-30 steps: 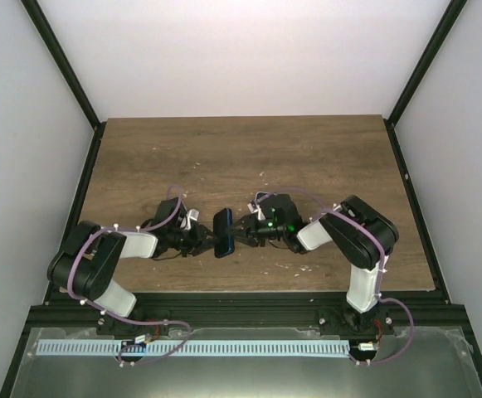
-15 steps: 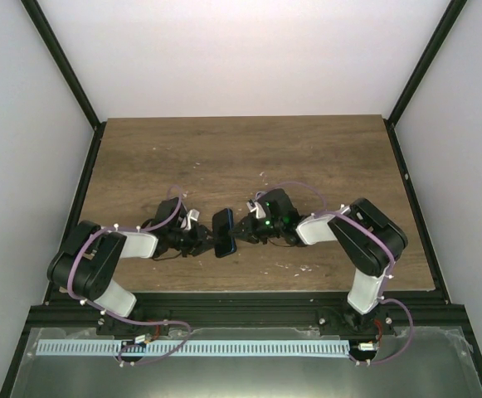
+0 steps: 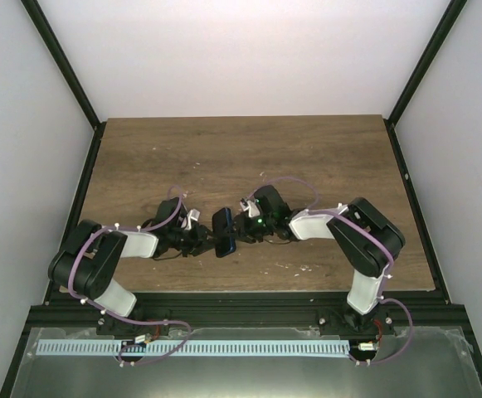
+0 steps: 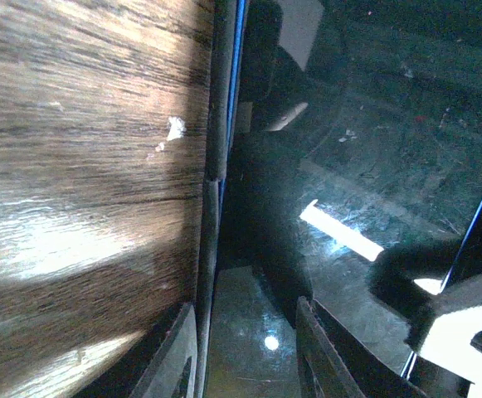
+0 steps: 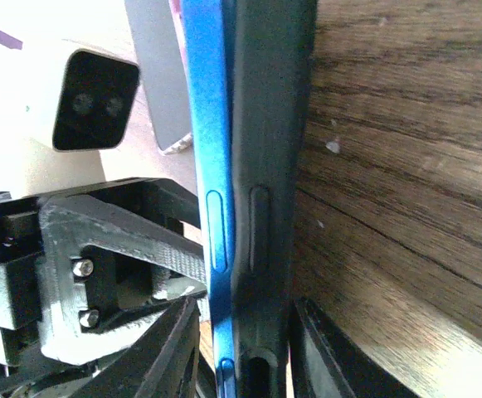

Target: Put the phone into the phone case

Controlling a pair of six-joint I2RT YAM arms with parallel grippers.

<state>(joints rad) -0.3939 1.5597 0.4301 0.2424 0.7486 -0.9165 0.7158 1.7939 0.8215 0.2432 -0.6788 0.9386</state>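
the phone (image 3: pixel 223 232) is seen from above tilted with its screen facing up near the front middle of the wooden table (image 3: pixel 307 157), caught between the left gripper (image 3: pixel 201 239) and the right gripper (image 3: pixel 241 230), which are pointed at each other from either side; whether its lower edge is touching the wood cannot be told.

in the right wrist view the phone (image 5: pixel 210 124) is shown edge-on as a bright blue frame, with the dark grey phone case (image 5: pixel 270 124) lying flush against its table-facing side; a long slim button (image 5: pixel 216 232) is set in the blue frame, and a matching raised button cover (image 5: pixel 259 224) is moulded into the case just beside it; the right gripper (image 5: pixel 241 348) is closing around the pair, one finger beside the blue frame and the other beside the case.

in the left wrist view a glossy black screen (image 4: pixel 373 166) is shown, smudged and full of reflections, bordered by a thin blue line (image 4: pixel 239 50) and then the dark case rim (image 4: pixel 221 83); the left gripper (image 4: pixel 245 356) is set astride this edge, but whether it is pressed shut on it cannot be told.
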